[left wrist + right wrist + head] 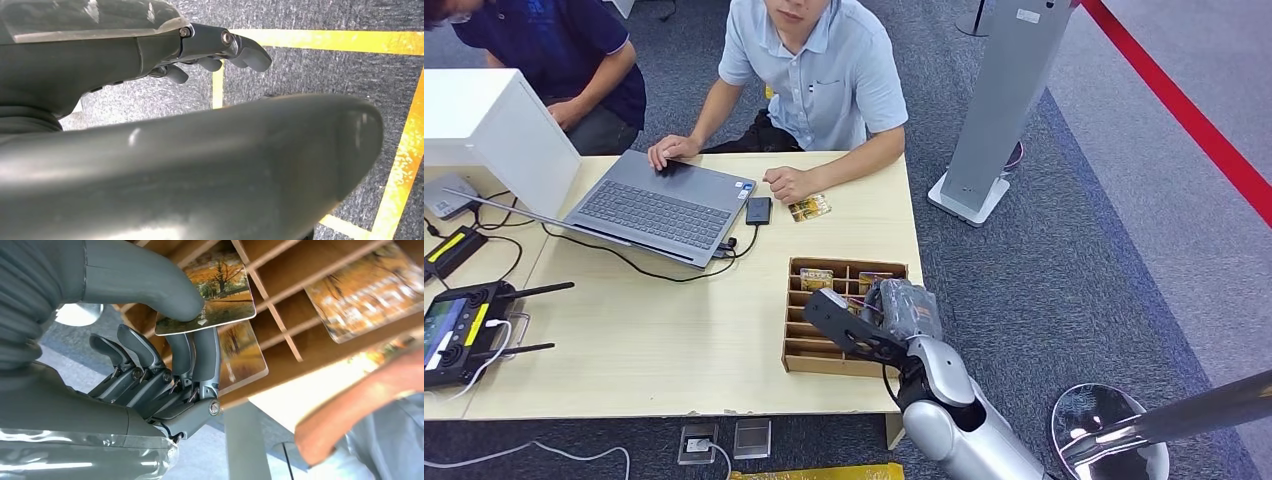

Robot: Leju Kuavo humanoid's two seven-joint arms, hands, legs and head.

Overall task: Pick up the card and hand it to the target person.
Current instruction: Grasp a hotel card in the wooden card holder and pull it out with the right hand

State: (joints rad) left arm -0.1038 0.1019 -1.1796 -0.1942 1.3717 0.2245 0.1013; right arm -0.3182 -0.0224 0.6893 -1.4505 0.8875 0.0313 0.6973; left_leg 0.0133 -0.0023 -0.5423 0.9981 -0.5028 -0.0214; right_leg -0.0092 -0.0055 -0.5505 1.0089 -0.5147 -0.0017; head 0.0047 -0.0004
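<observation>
An autumn-picture card (pixel 220 295) is pinched between the thumb and fingers of my right hand (pixel 165 345), close against the dividers of the wooden card box (pixel 300 347). In the head view my right hand (pixel 894 310) hovers over the box (pixel 799 345) at the table's right front. More cards (pixel 816 277) lie in its far compartments, and another card (pixel 809 208) lies on the table by the hand of the person in the light blue shirt (pixel 824 80), seated at the far side. My left hand (pixel 215 50) hangs over the floor, fingers loosely curved, holding nothing.
A laptop (pixel 659 205) and a small black device (pixel 758 210) sit in front of the person. A second person (pixel 554 50) sits at the far left behind a white box (pixel 484 120). A controller (pixel 459 330) with cables lies left. A grey stand (pixel 999 110) rises right of the table.
</observation>
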